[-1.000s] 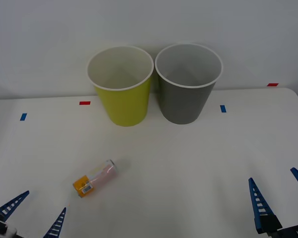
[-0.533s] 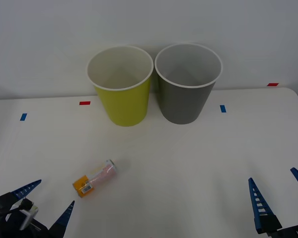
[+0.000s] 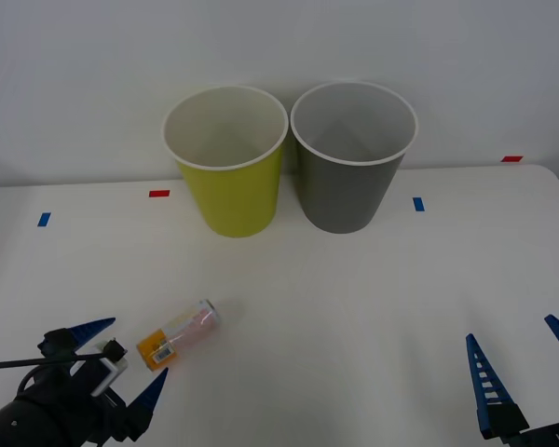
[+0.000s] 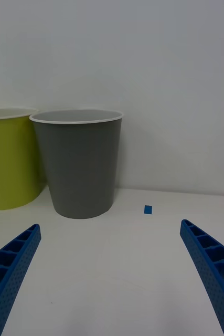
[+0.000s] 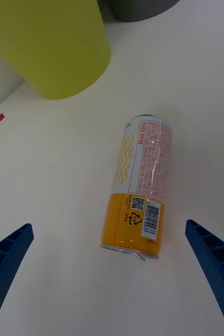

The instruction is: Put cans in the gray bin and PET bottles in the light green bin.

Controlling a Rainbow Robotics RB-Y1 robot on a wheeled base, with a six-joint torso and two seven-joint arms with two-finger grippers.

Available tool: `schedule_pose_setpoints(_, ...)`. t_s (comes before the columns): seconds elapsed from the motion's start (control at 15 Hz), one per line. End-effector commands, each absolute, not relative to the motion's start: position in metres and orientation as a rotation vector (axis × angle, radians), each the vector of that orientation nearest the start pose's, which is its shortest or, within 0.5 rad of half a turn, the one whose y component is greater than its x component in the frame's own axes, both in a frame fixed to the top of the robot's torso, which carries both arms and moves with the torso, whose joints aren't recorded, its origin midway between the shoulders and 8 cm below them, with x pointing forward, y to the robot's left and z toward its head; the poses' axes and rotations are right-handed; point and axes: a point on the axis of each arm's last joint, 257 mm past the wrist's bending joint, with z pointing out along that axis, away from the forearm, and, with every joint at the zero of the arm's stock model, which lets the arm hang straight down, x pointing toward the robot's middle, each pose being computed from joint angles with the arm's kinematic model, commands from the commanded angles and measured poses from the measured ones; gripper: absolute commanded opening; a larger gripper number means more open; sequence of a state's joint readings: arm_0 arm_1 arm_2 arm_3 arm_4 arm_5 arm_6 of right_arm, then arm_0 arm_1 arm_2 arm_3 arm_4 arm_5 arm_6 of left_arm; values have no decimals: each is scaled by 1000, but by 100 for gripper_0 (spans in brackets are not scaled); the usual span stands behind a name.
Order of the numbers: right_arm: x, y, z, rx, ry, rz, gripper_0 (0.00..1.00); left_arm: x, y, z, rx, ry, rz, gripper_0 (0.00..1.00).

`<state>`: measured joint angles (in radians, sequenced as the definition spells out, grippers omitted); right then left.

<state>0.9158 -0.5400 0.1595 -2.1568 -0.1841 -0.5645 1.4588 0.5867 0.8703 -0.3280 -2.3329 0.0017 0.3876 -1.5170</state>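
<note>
A slim can (image 3: 179,335) lies on its side on the white table at the front left, orange end toward me; the left wrist view shows the can (image 5: 140,189) lying between the fingers' lines. My left gripper (image 3: 138,347) is open, just short of the can's orange end and apart from it, and its fingers (image 5: 7,262) hold nothing. The light green bin (image 3: 231,191) and the gray bin (image 3: 345,177) stand upright side by side at the back. My right gripper (image 3: 510,328) hangs open at the front right, facing the gray bin (image 4: 80,168). PET bottles are out of view.
Small tape marks lie on the table: blue (image 3: 44,220) and red (image 3: 158,194) on the left, blue (image 3: 418,203) and red (image 3: 511,159) on the right. A white wall rises close behind the bins. The table's right edge runs near the right gripper.
My left gripper has come forward and to the right from the bottom left corner, closing in on the can's orange end. The can, the bins and the right gripper have not moved.
</note>
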Motion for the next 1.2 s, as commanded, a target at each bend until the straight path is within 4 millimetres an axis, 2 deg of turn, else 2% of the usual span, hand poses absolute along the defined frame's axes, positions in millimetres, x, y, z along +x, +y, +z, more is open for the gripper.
schedule_pose_setpoints(0.07,275,-262,-172,-182,1411,132,92,323,214,-265,961,1922,175,100)
schedule_pose_setpoints(0.27,275,-262,-172,-182,1411,132,92,329,210,-267,1011,1965,165,100)
schedule_pose_setpoints(0.53,275,-262,-172,-182,1411,132,92,324,203,-271,1040,2017,79,100)
schedule_pose_setpoints(0.67,275,-262,-172,-182,1411,132,92,329,197,-275,1099,2040,106,100)
schedule_pose_setpoints(0.87,275,-262,-172,-182,1411,132,92,341,192,-270,1155,2045,155,100)
schedule_pose_setpoints(1.2,275,-262,-172,-182,1411,132,92,341,180,-268,1168,2112,95,100)
